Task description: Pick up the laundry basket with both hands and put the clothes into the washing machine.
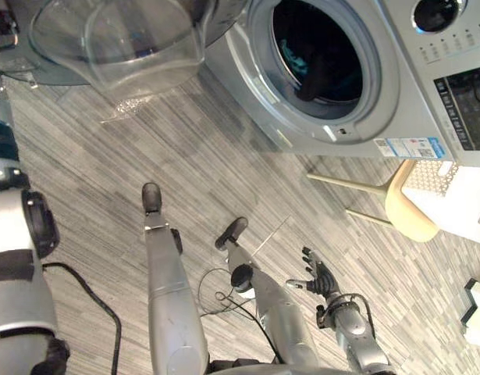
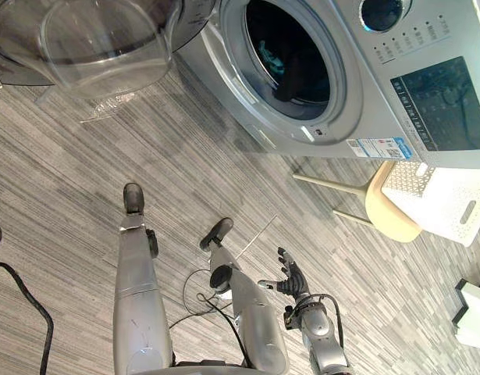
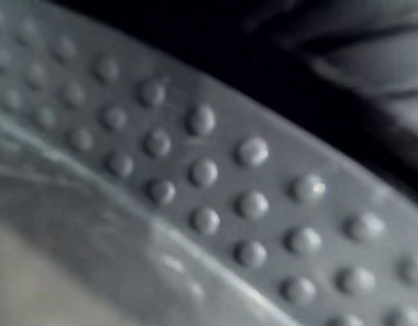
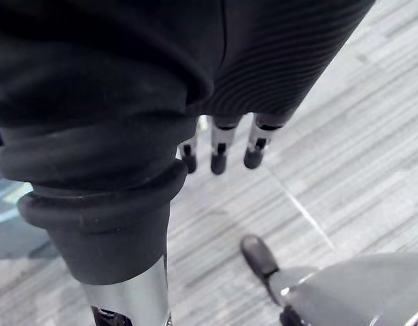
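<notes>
The silver washing machine (image 1: 427,86) stands at the top with its round door (image 1: 138,39) swung wide to the left. Inside the dark drum (image 1: 318,51) lie teal and dark clothes (image 1: 298,64). A white perforated laundry basket (image 2: 442,195) rests on a beige chair (image 2: 388,211) just right of the machine. My right hand (image 1: 318,275) hangs low over the floor, well below the drum, fingers (image 4: 219,159) straight and spread, holding nothing. A grey studded surface (image 3: 215,176) sits very close in the left wrist view, with dark cloth (image 3: 372,61) beyond it.
Grey striped flooring (image 1: 224,156) spreads between me and the machine. The chair's pale legs (image 1: 349,185) stick out leftward along the floor under the machine's front. A white box-like object (image 1: 478,312) sits at the right edge.
</notes>
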Tool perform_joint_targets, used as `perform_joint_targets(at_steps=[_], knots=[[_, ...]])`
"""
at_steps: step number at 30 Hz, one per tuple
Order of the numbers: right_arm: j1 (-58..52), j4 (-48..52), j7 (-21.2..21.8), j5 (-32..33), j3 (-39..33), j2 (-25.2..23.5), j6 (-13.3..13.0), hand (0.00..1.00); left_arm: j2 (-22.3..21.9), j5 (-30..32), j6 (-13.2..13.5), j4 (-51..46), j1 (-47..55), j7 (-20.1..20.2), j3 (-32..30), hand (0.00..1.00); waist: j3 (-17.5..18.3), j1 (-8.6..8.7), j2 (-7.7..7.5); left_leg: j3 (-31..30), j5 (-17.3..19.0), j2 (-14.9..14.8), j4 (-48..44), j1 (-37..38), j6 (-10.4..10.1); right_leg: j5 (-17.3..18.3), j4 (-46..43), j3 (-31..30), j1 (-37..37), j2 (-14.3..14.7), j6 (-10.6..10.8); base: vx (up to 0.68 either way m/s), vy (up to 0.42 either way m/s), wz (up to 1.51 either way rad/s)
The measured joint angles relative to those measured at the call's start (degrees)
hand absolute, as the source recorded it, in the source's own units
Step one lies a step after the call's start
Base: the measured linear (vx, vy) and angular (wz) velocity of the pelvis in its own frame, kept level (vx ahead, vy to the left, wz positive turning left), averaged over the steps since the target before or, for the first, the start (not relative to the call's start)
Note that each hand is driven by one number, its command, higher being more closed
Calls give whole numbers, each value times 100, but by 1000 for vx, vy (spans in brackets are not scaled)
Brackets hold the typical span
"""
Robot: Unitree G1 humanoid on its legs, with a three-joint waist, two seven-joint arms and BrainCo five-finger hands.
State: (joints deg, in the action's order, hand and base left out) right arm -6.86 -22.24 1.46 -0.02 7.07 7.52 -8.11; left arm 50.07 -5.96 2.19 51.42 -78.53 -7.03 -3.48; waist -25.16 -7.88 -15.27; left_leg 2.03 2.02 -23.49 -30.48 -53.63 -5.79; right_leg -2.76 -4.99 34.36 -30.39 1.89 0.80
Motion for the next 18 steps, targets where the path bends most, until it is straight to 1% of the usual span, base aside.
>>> perform_joint_targets(at_steps=[2,3,5,7,9,10,11,12,13,14,15,16,17,18], knots=[[65,-22,8,-17,6,-40,78,0,-126,65,-82,53,-34,76,-259,0,0,-1,0,16,5,0,-15,6,8,-5,-1,-13,1,-11,5,13,60,-4],[101,-18,41,-56,31,-57,132,0,-259,113,-143,53,-6,109,-470,0,1,-8,-1,33,3,4,-17,25,10,-8,-11,-20,5,-25,9,21,71,0],[161,-40,130,-64,82,-66,226,0,-424,147,-177,-24,164,113,-621,0,1,-25,-1,92,0,34,8,123,13,-2,-109,-35,23,-99,14,26,69,4],[264,-54,155,-106,92,-95,289,0,-645,148,-200,-184,648,110,-621,0,5,-69,1,251,4,95,60,393,25,15,-220,-130,137,-233,37,39,110,6],[342,-48,176,-187,97,-94,317,0,-986,122,-209,-358,1255,108,-605,0,36,-80,65,351,35,211,99,687,73,70,-356,-167,322,-401,113,23,121,19],[370,-61,197,-249,97,-93,363,0,-1303,-55,-215,-504,1694,108,-535,0,91,-81,132,453,69,306,141,908,126,120,-483,-187,450,-539,166,4,138,33],[403,-71,233,-299,122,-88,415,0,-1581,-278,-215,-589,2174,120,-271,0,155,-78,176,595,98,419,202,1175,171,184,-607,-246,569,-709,222,-14,141,29],[421,-87,237,-307,145,-88,442,0,-1711,-374,-227,-596,2462,151,-67,0,238,-72,187,671,115,484,236,1316,199,210,-684,-303,630,-813,251,-19,119,16],[422,-115,248,-366,183,-83,470,0,-1930,-507,-259,-591,2857,218,237,0,420,-52,212,789,149,567,266,1456,238,234,-764,-375,657,-933,287,-9,148,1],[450,-163,258,-466,209,-83,476,0,-2284,-671,-375,-548,3352,289,706,0,579,-35,262,952,219,681,351,1757,298,279,-849,-508,797,-1115,368,-4,175,-5],[541,-279,269,-525,274,-85,478,0,-2623,-863,-453,-384,3763,364,1208,0,670,77,272,1130,246,834,460,2088,336,271,-893,-650,956,-1290,435,-4,174,-8],[584,-362,272,-544,313,-83,476,0,-2801,-972,-476,-283,3946,414,1457,0,749,157,278,1219,257,896,518,2211,352,257,-887,-709,1009,-1362,483,-13,140,-16],[699,-621,274,-654,403,-84,475,0,-3127,-1181,-526,-169,4267,491,1901,0,926,341,249,1364,282,1057,687,2410,389,219,-860,-878,1029,-1507,545,8,129,-23],[794,-819,274,-757,453,-81,491,0,-3315,-1288,-527,-115,4410,483,2077,0,1029,465,240,1501,284,1166,828,2547,393,188,-822,-996,1040,-1594,576,26,128,-36]])
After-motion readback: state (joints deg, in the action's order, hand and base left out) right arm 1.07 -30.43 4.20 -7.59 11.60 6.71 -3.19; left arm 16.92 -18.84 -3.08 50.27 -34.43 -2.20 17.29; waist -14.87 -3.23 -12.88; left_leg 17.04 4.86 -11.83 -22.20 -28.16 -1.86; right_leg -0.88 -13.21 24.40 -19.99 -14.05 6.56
